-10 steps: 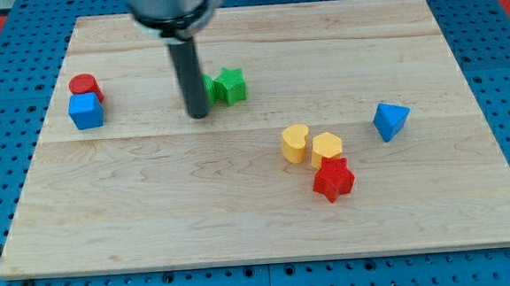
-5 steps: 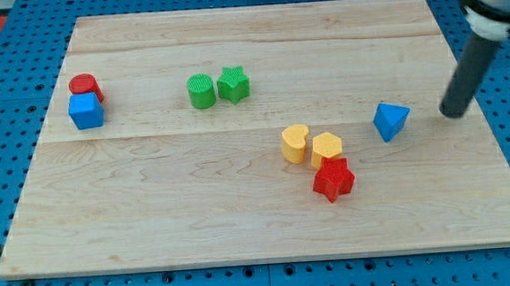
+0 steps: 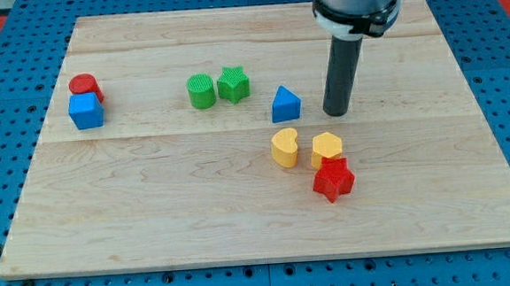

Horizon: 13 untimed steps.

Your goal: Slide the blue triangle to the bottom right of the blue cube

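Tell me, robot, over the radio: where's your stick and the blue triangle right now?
My tip just right of blue triangle, small gap. Blue cube far to view's left. Green cylinder and green star near the path.

I find no text, label, brand, number or sign that can be read anywhere here: not on the blocks, not on the wooden surface (image 3: 241,206), not on my rod.
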### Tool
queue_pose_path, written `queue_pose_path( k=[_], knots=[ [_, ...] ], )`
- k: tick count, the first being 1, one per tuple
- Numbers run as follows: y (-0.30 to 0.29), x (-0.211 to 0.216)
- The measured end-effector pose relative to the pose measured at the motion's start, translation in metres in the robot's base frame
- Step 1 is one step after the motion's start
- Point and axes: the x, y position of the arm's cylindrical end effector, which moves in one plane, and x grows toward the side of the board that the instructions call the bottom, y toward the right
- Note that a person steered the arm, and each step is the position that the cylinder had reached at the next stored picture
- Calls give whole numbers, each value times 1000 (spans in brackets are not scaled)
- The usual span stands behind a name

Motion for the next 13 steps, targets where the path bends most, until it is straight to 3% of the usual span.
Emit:
queue_pose_path(
  k=[2, 3, 4, 6, 7, 8, 9, 10, 11, 13],
  knots=[
    [-121, 29],
    [-107, 24],
    [-105, -15],
    [-242, 33],
    [-194, 38],
    [-210, 85],
    [-257, 93],
    [-265, 66],
    [-236, 51],
    [-340, 40]
  ],
)
